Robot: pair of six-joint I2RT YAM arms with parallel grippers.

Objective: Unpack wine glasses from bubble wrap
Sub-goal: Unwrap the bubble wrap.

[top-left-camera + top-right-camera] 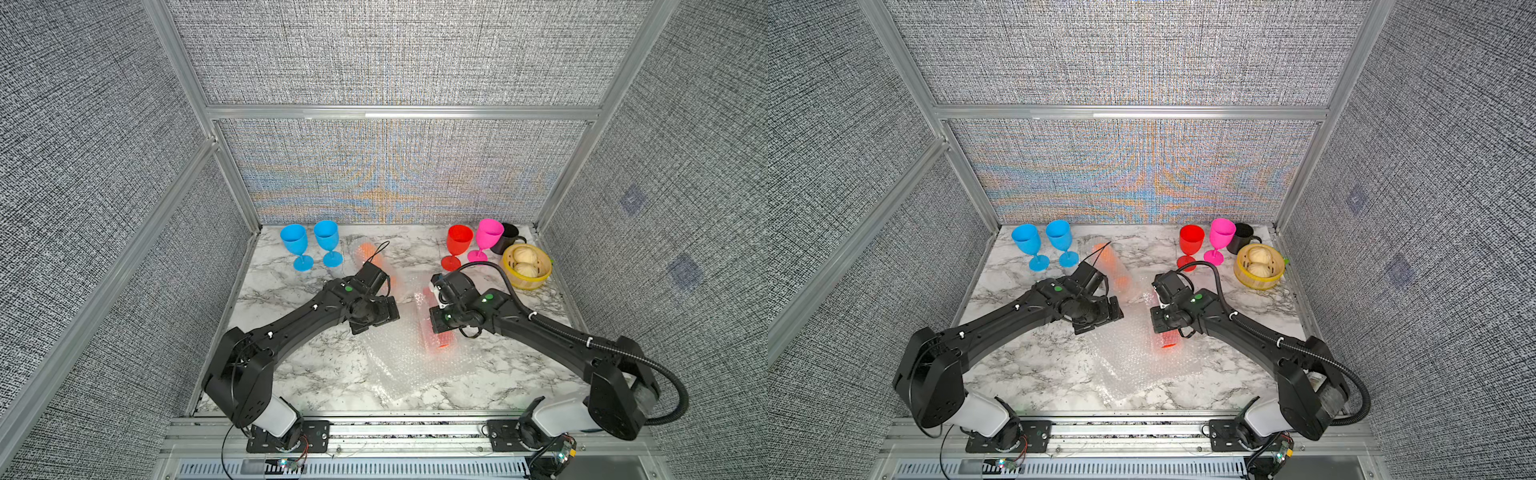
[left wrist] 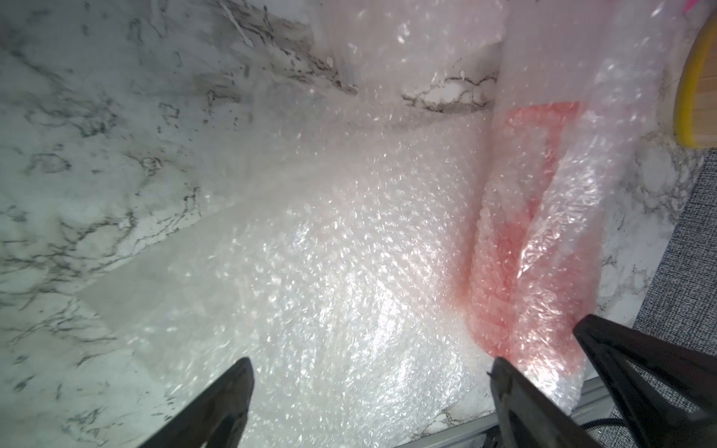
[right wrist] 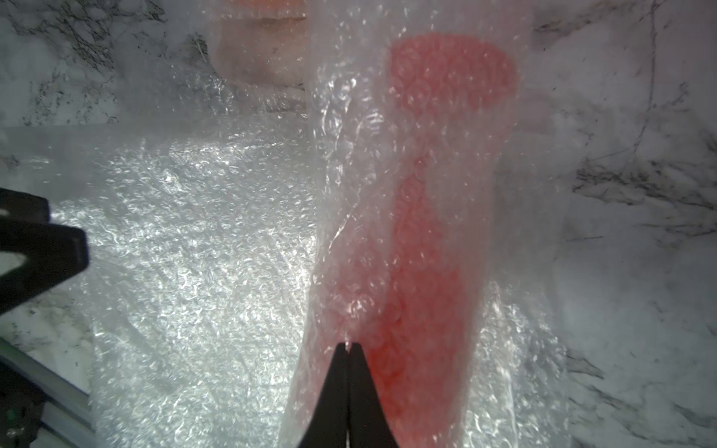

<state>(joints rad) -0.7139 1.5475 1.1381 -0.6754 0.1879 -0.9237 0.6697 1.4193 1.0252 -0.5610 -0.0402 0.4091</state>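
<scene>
the right gripper is pinched together on a fold of bubble wrap over the lying red goblet, mid-table; the left gripper hangs jaws apart above the flat sheet. peel the fold sideways slowly; pin the sheet with your left. the yellow basket holds two buns.

Left arm and right arm black, angular; white base shells at the counter edge; green wrist dots; ribbed hose on the right.
</scene>
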